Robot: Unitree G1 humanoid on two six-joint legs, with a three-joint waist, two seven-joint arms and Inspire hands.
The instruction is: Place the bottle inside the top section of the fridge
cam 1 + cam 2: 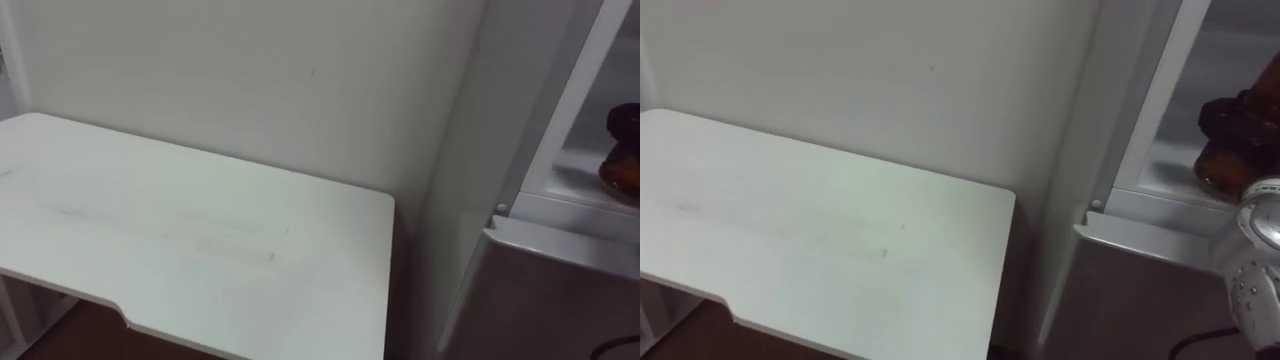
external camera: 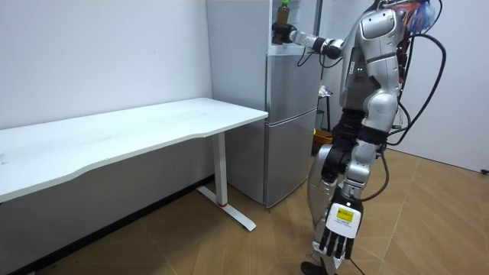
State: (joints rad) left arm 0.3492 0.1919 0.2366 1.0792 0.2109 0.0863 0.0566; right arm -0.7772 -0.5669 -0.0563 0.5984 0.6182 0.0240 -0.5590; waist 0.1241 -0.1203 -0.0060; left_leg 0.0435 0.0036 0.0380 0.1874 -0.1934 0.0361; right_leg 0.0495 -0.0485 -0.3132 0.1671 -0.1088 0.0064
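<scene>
— Against the wall, at the room view's left?
— A white desk [image 2: 153,122], with a silver fridge [image 2: 290,114] just beside it.
— And the bottle [image 2: 283,11]?
— Upright in the open upper compartment, with the right hand [image 2: 283,33] clamped round its lower part. The robot stands facing the fridge. Its left hand [image 2: 340,233] hangs low beside its legs, fingers loose.

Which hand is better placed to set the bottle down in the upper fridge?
The right hand: it holds the bottle inside the open upper fridge. The left hand hangs open by its leg.
</scene>
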